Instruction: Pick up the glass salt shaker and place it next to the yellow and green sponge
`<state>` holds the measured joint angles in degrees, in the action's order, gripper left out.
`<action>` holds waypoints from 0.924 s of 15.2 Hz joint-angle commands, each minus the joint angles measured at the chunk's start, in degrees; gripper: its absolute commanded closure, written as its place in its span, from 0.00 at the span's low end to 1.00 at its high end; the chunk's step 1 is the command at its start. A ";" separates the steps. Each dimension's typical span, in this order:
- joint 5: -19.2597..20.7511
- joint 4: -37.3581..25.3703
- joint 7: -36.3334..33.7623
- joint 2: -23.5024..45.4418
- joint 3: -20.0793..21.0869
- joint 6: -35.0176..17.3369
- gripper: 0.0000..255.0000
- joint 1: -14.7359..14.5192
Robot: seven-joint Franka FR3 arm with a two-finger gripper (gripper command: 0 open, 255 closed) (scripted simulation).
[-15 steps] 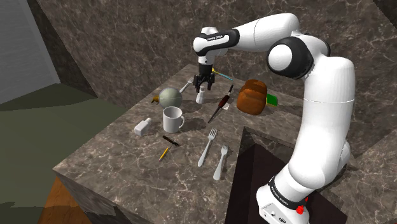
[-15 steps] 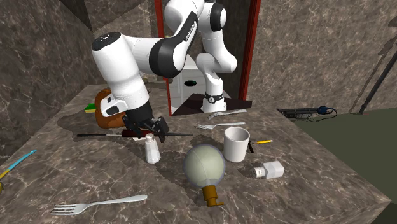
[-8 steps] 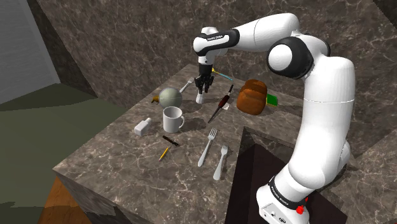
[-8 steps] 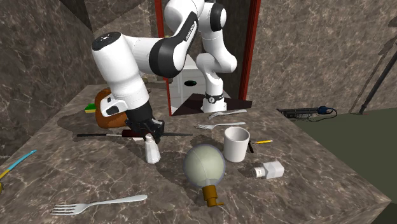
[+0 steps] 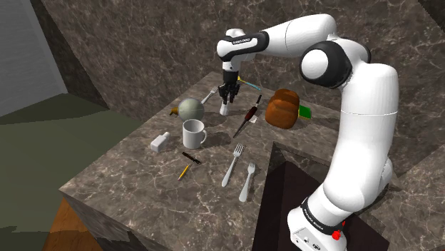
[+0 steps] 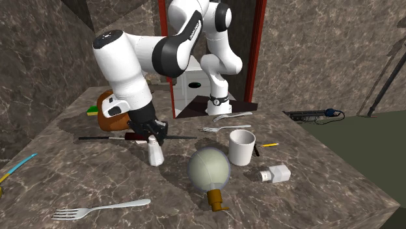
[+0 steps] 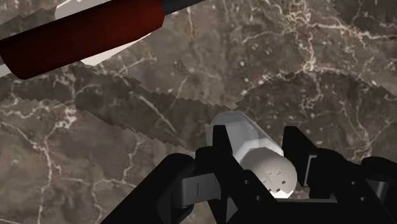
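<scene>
Evidently the claw (image 7: pixel 257 135) clasps the white salt shaker (image 7: pixel 249 147) (upright on the marbled desk (image 7: pixel 121 159)), near a red-handled knife (image 7: pixel 83 32).

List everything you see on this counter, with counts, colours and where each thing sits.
Salt shaker: one, white, upright in the hand.
Sphere: one, grey, with a golden pump on its side.
Mug: one, white, beside the sphere.
Forks: three, silver, two together, one apart.
Knife: one, dark red handle, near the salt shaker.
Sponge: one, green and yellow, behind the brown lump.
Small bottle: one, white, lying near the mug.
Pens: two, black and yellow, beside the forks.
Stick: one, blue, far edge.
Counter: one, brown marble.
Arm: one, white.
Hand: one, black, shut on the salt shaker.
</scene>
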<state>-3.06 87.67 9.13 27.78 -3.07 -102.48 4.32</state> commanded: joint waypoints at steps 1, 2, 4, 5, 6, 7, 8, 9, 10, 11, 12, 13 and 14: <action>0.03 -0.71 -0.06 -0.49 -0.01 1.20 1.00 0.00; 0.05 -1.16 -0.08 -0.71 -0.02 1.86 1.00 0.00; 0.08 -2.13 -0.13 -1.09 -0.03 3.21 1.00 0.01; 0.10 -2.62 -0.16 -1.27 -0.04 3.89 1.00 0.01; 0.11 -3.13 -0.18 -1.45 -0.04 4.57 1.00 0.01; 0.12 -3.66 -0.21 -1.61 -0.05 5.26 1.00 0.02; 0.14 -4.21 -0.23 -1.75 -0.05 5.96 1.00 0.02; 0.15 -4.78 -0.25 -1.89 -0.06 6.66 1.00 0.03; 0.16 -5.37 -0.28 -2.01 -0.06 7.37 1.00 0.04; 0.17 -5.97 -0.30 -2.12 -0.07 8.08 1.00 0.05; 0.18 -6.60 -0.32 -2.22 -0.07 8.80 1.00 0.05; 0.18 -7.24 -0.35 -2.30 -0.08 9.53 1.00 0.06; 0.19 -7.91 -0.37 -2.37 -0.08 10.27 1.00 0.07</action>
<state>-2.88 80.17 8.78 25.66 -3.15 -92.89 4.39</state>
